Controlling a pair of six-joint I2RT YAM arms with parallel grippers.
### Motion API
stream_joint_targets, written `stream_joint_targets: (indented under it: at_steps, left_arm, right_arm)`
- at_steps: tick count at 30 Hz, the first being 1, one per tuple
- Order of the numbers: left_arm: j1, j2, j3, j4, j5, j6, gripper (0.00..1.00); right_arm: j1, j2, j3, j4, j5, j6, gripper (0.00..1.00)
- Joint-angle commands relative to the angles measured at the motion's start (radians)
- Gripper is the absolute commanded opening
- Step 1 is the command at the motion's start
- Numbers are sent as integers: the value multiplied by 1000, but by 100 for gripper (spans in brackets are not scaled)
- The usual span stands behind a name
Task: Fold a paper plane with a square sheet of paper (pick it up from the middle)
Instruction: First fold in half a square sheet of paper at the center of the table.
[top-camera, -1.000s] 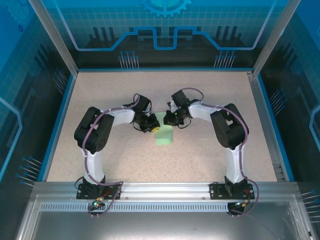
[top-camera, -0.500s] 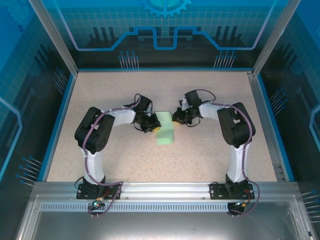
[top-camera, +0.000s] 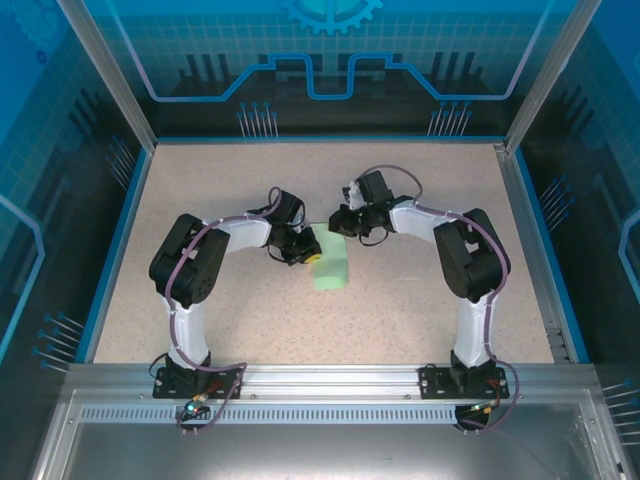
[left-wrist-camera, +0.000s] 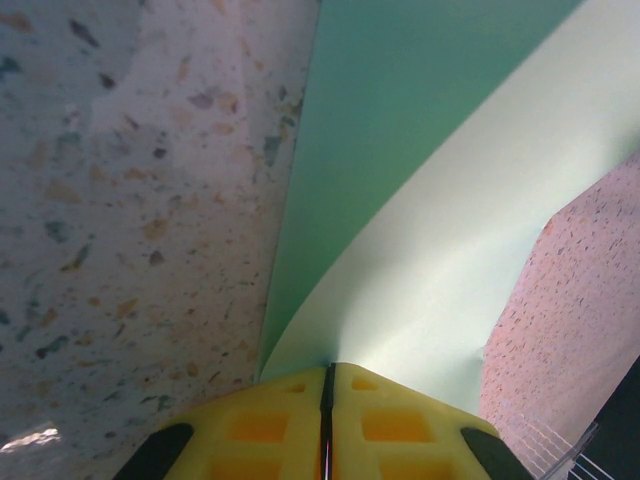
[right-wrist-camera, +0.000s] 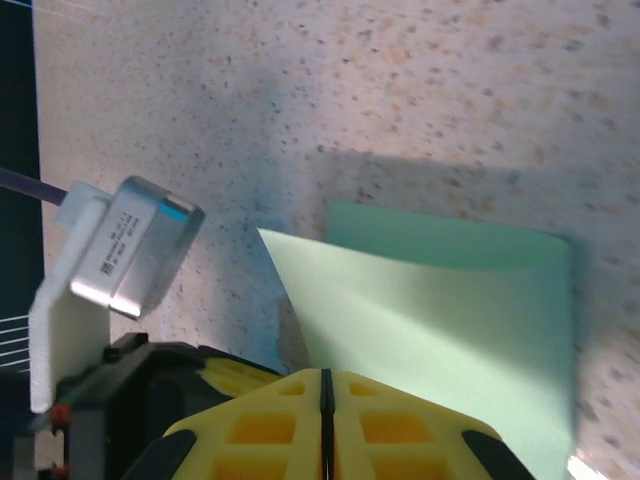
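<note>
Pinching the folded mint-green sheet of paper (left-wrist-camera: 440, 230), the left pincer (left-wrist-camera: 327, 372) is clamped on its edge. The right pincer (right-wrist-camera: 326, 378), jaws together, hovers above the sheet mid-counter (top-camera: 400, 300). A grey module (right-wrist-camera: 125, 245) nearby bears tiny, unreadable print.

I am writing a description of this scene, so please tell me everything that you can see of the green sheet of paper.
The sheet of paper is thin, plain, pale mint green, and folded over on itself, so layers show, one shaded darker. It rests on the speckled table between the arms. The left gripper is shut on its edge; the right gripper, shut, hangs at its far end.
</note>
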Motion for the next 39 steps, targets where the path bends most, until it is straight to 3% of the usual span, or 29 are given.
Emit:
stream_joint_targets:
  at_steps: [1,17,23,30,39]
  left_arm:
    - [-14,73,-66,-148,-95,5,9]
    - [-16,73,-84,-143,-90,1,10]
    - [-16,70,-83,-141,-89,6,9]
    - [-17,67,-72,-140,-90,10,9]
    - [-18,67,-74,-136,-95,9,9]
  right_arm:
    - [-3,75,37,-17,-25,10,9]
    - [-130,171,74,-5,5,58,9]
    - [-156,131,82,-19,33,58,9]
    - [-89,-71,-24,-70,50,3,10]
    - [44,-80,-157,-70,-34,55,9]
